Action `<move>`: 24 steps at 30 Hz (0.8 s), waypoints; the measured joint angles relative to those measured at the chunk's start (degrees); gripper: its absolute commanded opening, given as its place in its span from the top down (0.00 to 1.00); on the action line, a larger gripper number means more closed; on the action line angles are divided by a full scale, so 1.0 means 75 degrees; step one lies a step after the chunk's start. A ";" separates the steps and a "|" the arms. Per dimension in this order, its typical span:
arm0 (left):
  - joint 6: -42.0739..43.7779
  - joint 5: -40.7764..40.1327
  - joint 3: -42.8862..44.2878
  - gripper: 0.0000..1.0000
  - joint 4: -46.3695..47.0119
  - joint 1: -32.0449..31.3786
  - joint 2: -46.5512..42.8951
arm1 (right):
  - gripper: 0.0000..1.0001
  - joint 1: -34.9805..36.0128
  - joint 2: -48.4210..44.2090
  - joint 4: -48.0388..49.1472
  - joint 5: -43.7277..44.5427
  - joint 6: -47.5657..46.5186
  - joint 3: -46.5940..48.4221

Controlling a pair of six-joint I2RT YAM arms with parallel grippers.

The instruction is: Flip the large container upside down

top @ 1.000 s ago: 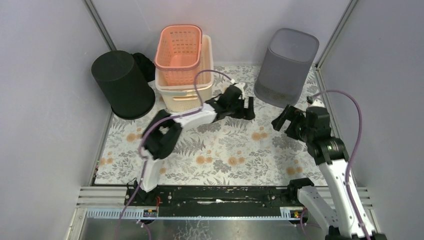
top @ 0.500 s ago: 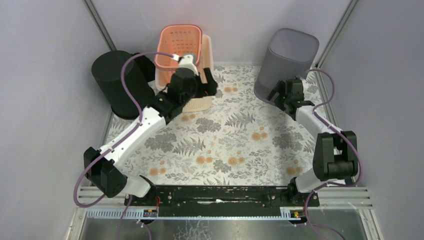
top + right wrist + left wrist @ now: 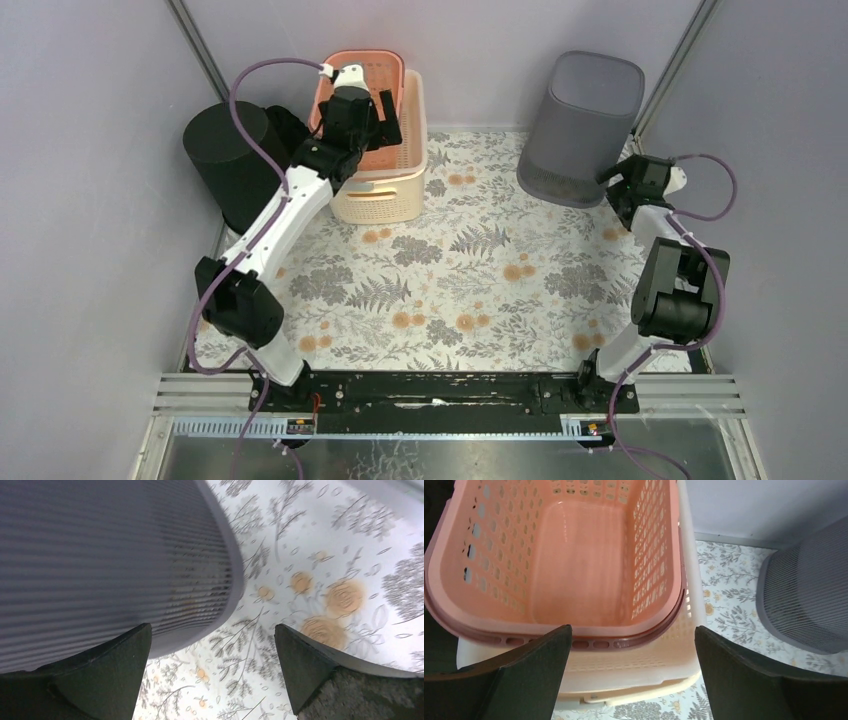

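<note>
A pink slotted basket (image 3: 385,68) sits nested, open side up, in a larger cream basket (image 3: 385,200) at the back of the floral mat. My left gripper (image 3: 368,118) hovers open over the pink basket's near rim; in the left wrist view the pink basket (image 3: 574,555) and the cream basket (image 3: 634,665) lie between and beyond my open left gripper (image 3: 631,680). A grey ribbed bin (image 3: 585,125) stands bottom up at the back right. My right gripper (image 3: 625,182) is open beside its lower rim, and the right wrist view shows the bin (image 3: 100,555) left of that open, empty gripper (image 3: 210,675).
A black bin (image 3: 215,140) stands bottom up at the back left against the wall, with a dark object behind it. Grey walls and metal posts close in the mat (image 3: 460,290) on three sides. The grey bin also shows in the left wrist view (image 3: 809,605).
My left gripper rose and moved back and left from the right of the cream basket to over the pink basket. My right gripper moved right, past the grey bin's side. The grey bin shifted slightly right.
</note>
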 measured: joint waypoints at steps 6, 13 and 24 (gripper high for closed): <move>0.0641 0.0216 0.1008 0.00 -0.0117 0.0003 0.0787 | 0.00 -0.0437 -0.0525 0.0079 -0.0446 -0.0041 -0.0507; 0.1405 0.0198 0.2987 0.00 -0.0361 -0.0006 0.2261 | 0.01 -0.0428 -0.2716 0.0012 -0.1868 -0.0085 -0.1888; 0.1912 -0.0026 0.3800 0.45 -0.0708 -0.0015 0.3765 | 0.00 -0.0420 -0.4115 -0.0367 -0.3611 -0.0300 -0.2518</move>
